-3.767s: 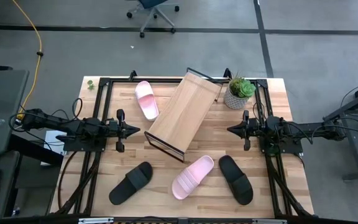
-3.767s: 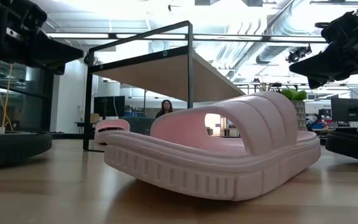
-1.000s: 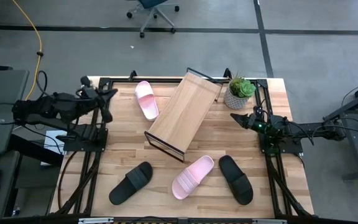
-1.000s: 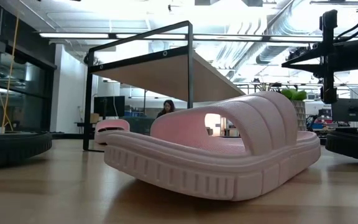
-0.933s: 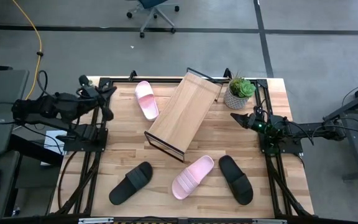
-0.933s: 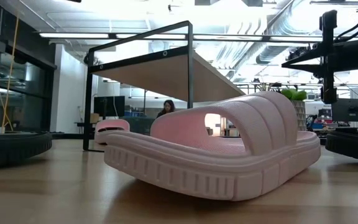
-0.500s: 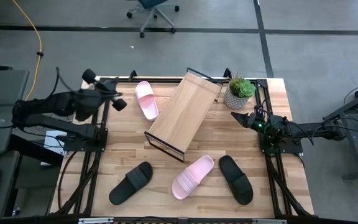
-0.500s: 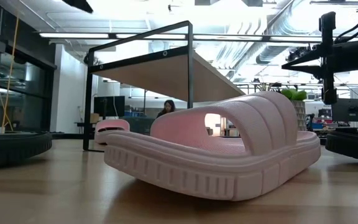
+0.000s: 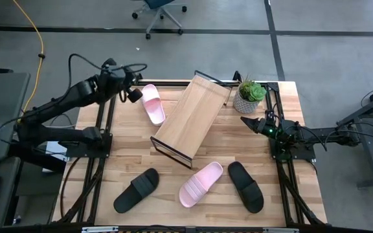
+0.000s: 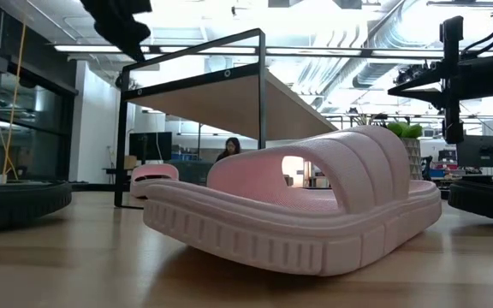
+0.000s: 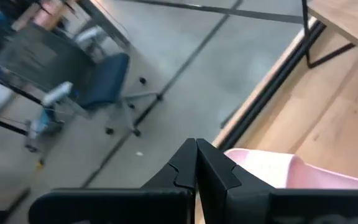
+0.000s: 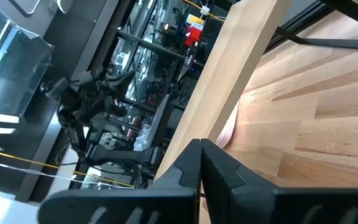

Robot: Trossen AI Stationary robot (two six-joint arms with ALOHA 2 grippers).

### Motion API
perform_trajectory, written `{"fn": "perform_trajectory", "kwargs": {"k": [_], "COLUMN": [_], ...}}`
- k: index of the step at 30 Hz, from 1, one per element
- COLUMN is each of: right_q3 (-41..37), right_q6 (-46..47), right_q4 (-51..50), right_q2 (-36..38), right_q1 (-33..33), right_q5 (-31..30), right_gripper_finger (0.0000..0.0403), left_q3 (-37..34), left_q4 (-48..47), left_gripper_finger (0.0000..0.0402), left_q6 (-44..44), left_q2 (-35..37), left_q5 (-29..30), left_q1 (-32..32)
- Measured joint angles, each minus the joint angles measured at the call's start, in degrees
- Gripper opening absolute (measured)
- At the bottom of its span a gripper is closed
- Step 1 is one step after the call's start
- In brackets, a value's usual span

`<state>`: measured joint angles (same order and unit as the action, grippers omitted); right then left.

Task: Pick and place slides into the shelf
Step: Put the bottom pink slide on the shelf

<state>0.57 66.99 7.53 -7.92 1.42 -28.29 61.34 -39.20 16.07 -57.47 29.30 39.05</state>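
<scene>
Left tool (image 9: 135, 92) together in the air just left of far pink slide (image 9: 152, 103); right tool (image 9: 245, 121) together

shelf (image 9: 193, 116): smooth light wood, black metal frame | slides (image 9: 201, 184): matt, ribbed foam | table (image 9: 225, 145): wood planks

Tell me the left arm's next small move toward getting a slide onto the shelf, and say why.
Probably open the left claw and lower it onto the far pink slide. The claw is shut and sits just beside that slide's far end, near the table's back edge. All four slides lie on the tabletop, and the shelf is bare.
</scene>
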Motion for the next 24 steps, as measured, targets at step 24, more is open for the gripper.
{"fn": "perform_trajectory", "kwargs": {"k": [24], "right_q3": [0.0], "right_q6": [-1.4], "right_q4": [0.0], "right_q2": [0.0], "right_q1": [0.0], "right_q5": [7.5], "right_gripper_finger": [0.0], "left_q3": [0.0], "left_q4": [-7.8], "left_gripper_finger": [0.0001], "left_q6": [-7.2], "left_q2": [-3.4], "left_q5": [-42.6], "left_q1": [13.8]}}
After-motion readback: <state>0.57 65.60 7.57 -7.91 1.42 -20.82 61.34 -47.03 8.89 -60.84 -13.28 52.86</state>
